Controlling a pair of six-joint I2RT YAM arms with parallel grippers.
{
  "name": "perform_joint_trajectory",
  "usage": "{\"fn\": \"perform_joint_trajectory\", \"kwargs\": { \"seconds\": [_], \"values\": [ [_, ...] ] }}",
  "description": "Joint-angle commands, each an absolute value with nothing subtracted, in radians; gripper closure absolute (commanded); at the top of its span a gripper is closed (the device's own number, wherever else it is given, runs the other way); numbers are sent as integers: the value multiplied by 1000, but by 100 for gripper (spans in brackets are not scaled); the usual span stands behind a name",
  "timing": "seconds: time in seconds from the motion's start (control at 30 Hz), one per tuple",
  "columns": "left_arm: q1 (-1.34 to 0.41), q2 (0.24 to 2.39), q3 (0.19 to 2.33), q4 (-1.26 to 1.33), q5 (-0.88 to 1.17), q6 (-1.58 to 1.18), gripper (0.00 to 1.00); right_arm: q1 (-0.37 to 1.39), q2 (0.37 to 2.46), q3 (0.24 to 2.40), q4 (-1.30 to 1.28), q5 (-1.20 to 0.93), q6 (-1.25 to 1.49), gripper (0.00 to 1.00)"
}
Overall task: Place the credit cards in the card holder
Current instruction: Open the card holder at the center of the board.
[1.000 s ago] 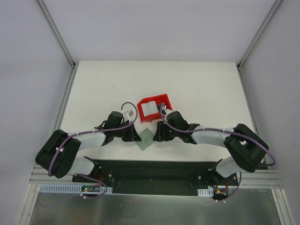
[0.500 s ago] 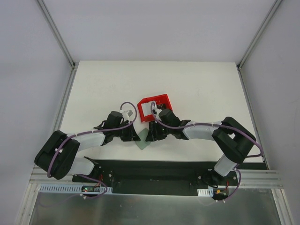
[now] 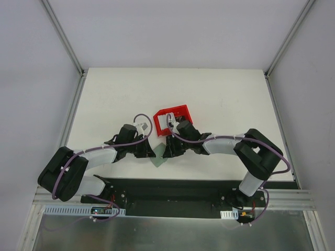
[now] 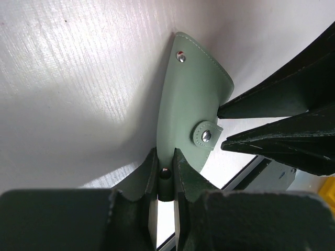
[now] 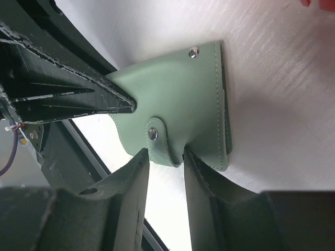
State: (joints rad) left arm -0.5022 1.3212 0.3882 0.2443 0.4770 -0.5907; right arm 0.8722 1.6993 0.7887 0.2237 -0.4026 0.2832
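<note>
Opening step: my left gripper [image 4: 166, 180] pinches the card holder [image 4: 191, 104] edge; my right gripper [image 5: 166, 162], part-spread, straddles its snap tab [image 5: 157, 138] — grip squarely, peel slowly.

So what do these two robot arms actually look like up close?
Each arm is built of chunky black joint housings joined by pale grey-white links, with a thin purple cable looping along the outside. The left gripper and right gripper each end in two flat, dark, tapering fingers. Both arms are bolted to a black base rail.

White table [image 3: 220, 99] bears red bin [image 3: 172, 114], card holder [image 3: 158, 160].
</note>
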Motion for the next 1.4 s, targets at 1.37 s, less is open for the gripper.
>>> {"fn": "perform_joint_trajectory", "kwargs": {
  "seconds": [1.37],
  "values": [
    [-512,1278,390,201,302,-722,100,943,1707,781,391,-689,227,100]
  ]
}}
